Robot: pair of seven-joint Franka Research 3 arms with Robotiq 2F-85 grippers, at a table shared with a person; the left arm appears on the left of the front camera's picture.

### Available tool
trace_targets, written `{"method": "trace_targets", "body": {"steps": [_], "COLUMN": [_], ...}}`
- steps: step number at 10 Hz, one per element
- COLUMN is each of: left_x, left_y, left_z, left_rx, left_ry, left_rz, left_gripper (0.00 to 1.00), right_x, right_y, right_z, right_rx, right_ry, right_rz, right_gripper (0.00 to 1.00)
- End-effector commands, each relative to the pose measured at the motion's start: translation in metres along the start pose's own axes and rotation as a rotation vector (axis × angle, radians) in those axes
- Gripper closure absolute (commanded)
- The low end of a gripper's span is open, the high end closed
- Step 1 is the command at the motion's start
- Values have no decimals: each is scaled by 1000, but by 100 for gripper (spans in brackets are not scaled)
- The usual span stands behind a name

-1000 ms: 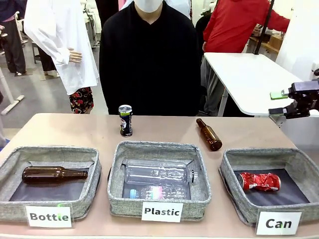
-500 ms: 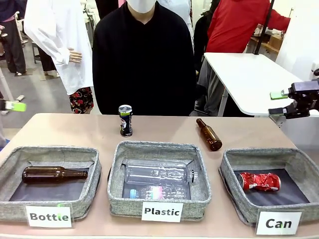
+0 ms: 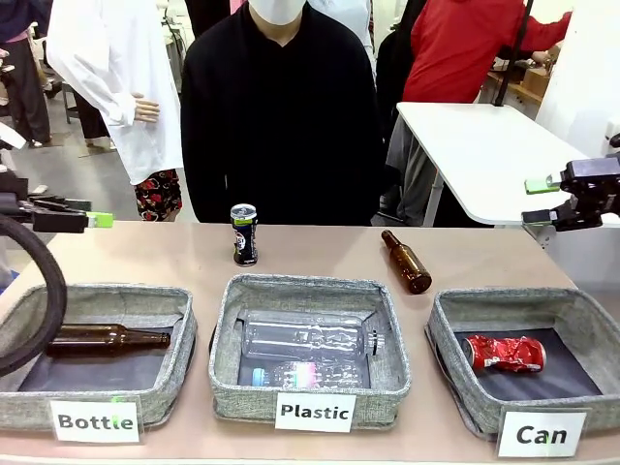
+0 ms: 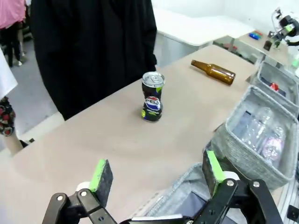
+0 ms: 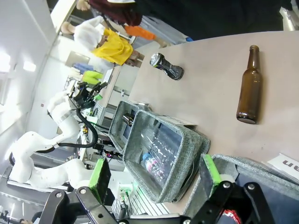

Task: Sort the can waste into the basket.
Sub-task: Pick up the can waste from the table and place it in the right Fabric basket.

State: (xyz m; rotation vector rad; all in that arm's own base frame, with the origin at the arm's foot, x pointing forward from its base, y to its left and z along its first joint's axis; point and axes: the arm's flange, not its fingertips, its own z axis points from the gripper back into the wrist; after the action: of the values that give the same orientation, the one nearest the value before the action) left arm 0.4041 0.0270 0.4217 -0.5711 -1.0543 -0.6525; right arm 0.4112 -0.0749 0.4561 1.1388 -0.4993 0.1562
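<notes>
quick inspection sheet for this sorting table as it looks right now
surface: table, tan top, no spills seen
job's things: black can upright at far middle; red can lying in Can basket
clutter: brown bottle lying on table; Bottle basket and Plastic basket hold bottles
grippers: left gripper open, raised at left edge; right gripper open, raised at right edge; both hold nothing
cables: black cable loops over Bottle basket's left side
surroundings: person at far side; white table behind
</notes>
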Motion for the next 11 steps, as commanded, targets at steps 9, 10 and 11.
{"method": "trace_targets", "body": {"steps": [9,10,11], "left_x": [19,13,9], "left_y": [41,49,55], "left_z": [-117,-139,-160], "left_rx": [-439,-466,-483], "left_ry": [48,60,70], "left_rz": [-402,-414,-423], "left_gripper": [0,0,0], "right_x": [-1,-1,-1], "right_y": [1,1,1], "right_z": [2,2,2], "right_rx": [2,2,2], "right_ry": [2,2,2], "right_rz": [14,14,14], "right_gripper": [0,0,0]}}
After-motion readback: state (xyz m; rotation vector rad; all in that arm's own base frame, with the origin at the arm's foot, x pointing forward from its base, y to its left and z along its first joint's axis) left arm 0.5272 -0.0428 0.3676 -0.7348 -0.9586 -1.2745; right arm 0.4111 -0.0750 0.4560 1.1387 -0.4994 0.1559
